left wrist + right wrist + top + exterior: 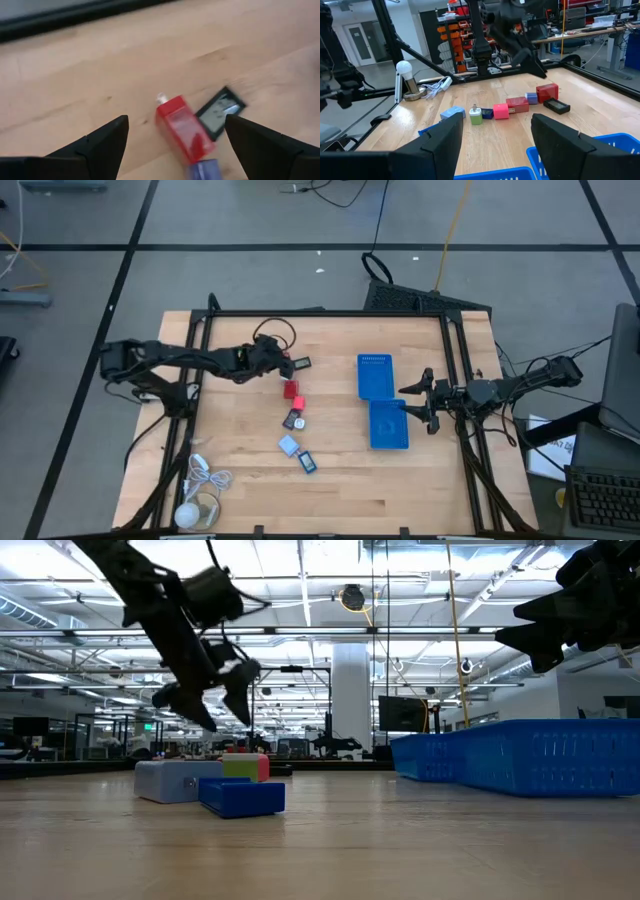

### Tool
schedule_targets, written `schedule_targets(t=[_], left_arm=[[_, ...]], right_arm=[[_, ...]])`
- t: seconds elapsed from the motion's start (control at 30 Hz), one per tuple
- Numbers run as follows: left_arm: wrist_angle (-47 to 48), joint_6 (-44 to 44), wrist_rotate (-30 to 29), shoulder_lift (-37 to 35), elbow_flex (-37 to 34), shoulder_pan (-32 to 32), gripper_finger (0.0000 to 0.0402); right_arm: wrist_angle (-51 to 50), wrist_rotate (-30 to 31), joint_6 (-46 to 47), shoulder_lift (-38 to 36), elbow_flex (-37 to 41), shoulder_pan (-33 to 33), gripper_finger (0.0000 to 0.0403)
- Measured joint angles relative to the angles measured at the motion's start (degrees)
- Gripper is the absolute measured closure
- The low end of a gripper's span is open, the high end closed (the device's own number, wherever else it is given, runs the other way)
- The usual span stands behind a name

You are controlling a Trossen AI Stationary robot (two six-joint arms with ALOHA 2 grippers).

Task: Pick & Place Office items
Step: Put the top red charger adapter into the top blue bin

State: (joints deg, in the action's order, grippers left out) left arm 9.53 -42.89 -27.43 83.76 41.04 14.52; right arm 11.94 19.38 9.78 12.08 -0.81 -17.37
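Left wrist view: red office item (pixel 181 128) flat on the wood just ahead of the left gripper (pixel 175 145), beside a black item (pixel 220 112). Looks light, rigid, smooth-sided; probably best pinched across its narrow flanks at mid-length. Fingers (pixel 97 142) spread wide, holding nothing, touching nothing, hanging above the piece. Right gripper (pixel 415 405) parted and empty, waiting over the blue trays (pixel 375 380), well apart from the items.

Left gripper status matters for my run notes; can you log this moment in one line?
left gripper: open, above red item | black item: beside it | right gripper: open, empty, over blue trays
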Motion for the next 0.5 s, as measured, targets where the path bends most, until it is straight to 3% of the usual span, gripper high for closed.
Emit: schedule_targets(t=[0.27,0.5], left_arm=[[-7.13,-2.53,4.31,7.71,0.01,-0.03,0.0065],[-8.57,-2.67,4.47,12.30,0.02,0.42,0.0081]], right_arm=[[0.00,0.00,0.00,0.00,0.01,0.01,0.0176],[0.00,0.00,0.00,-0.02,0.01,0.02,0.0176]])
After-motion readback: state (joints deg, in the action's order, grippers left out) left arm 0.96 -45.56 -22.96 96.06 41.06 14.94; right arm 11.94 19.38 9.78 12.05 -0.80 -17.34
